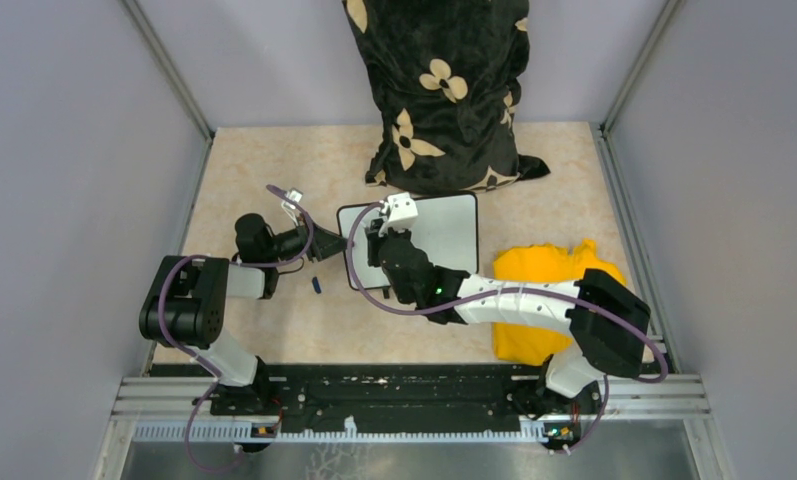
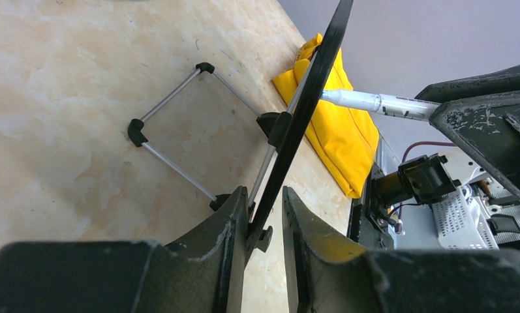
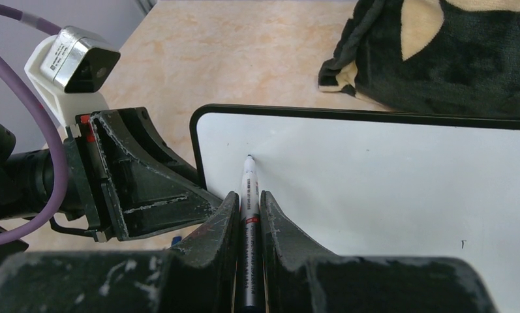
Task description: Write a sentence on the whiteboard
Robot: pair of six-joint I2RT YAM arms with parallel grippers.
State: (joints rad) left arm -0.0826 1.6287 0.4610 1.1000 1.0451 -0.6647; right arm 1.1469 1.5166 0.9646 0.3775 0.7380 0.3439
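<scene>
Left gripper (image 2: 265,195) jaws stand open around the whiteboard's rim, mid-table; right gripper (image 3: 248,199) jaws clamp the marker (image 3: 249,228), tip at the board's corner. No ink visible: sentence judged wholly outstanding.

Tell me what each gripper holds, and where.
Left gripper holds nothing yet, its open jaws around the whiteboard's edge nearest that arm; right gripper grips the marker around its barrel.

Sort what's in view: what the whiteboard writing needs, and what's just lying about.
For the job: whiteboard, its edge between the left gripper's open jaws; marker, in the right gripper.
Lying about: yellow cloth; black flowered cushion; small blue object beside the board.
</scene>
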